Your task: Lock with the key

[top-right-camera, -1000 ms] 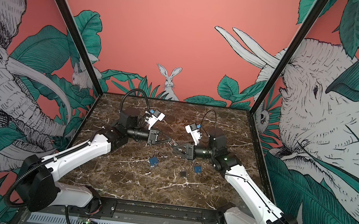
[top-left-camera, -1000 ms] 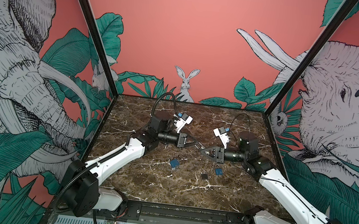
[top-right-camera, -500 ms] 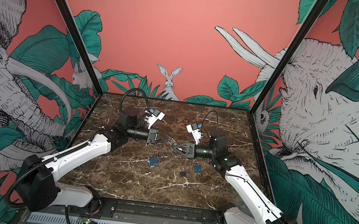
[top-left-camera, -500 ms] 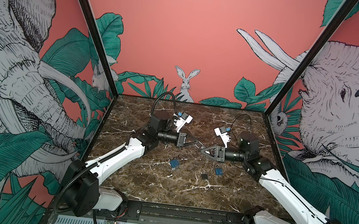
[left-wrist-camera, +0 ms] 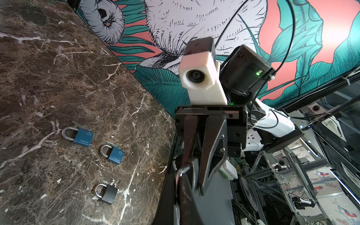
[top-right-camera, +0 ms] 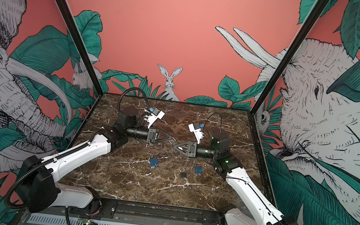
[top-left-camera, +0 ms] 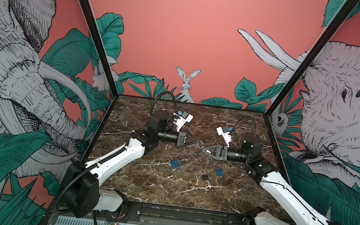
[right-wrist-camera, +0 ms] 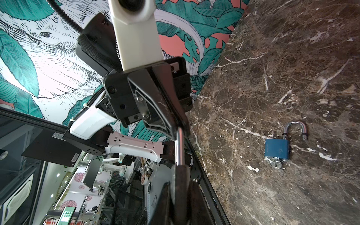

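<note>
Both grippers meet in mid-air over the middle of the table. My right gripper [right-wrist-camera: 181,194] is shut on the dark body of a padlock [right-wrist-camera: 181,179]. Its silver shackle [right-wrist-camera: 179,148] sticks out toward the left arm. My left gripper [left-wrist-camera: 183,183] is shut on that shackle [left-wrist-camera: 183,171]. In both top views the left gripper [top-left-camera: 198,142] [top-right-camera: 172,139] and right gripper [top-left-camera: 203,147] [top-right-camera: 175,145] stand tip to tip. The held padlock's key is hidden.
Three more padlocks lie on the marble table [top-left-camera: 143,182] in front of the grippers: a blue one [top-left-camera: 175,164] with an open shackle and its key [right-wrist-camera: 276,165] in it, a black one [top-left-camera: 205,177] and a second blue one [top-left-camera: 219,172].
My left gripper's jaws have closed the last bit onto the shackle. The right gripper has kept its grip and barely moved.
</note>
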Tool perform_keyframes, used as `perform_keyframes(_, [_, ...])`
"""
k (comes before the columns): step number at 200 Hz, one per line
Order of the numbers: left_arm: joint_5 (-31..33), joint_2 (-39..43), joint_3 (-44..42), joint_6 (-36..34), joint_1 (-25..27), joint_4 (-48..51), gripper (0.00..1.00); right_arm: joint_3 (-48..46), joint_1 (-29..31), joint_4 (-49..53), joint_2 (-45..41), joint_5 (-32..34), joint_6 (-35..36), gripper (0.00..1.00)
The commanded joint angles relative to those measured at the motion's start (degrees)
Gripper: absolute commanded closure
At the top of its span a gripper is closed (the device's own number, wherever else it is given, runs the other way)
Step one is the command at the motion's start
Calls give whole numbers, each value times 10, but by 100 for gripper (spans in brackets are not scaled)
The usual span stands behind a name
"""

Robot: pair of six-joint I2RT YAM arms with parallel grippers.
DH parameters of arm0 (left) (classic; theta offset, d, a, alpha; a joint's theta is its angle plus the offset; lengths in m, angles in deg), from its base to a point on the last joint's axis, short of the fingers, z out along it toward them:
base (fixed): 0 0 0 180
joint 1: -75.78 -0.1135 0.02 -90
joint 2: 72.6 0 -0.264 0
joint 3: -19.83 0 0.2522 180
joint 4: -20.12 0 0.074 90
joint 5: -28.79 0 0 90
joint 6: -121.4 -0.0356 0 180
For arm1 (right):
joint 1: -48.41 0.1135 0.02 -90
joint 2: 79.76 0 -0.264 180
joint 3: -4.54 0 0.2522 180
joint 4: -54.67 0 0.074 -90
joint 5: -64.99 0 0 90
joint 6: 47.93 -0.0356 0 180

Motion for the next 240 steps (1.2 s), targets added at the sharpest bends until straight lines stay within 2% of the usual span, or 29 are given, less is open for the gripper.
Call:
perform_keyframes(1, [2,2,-23,10,4,3,100,4,4,-111,-18,-23,-13,100])
perform_keyframes(240, [-1,17,-87,61,50,-60,100,-10,4,-193,26,27,-38,100])
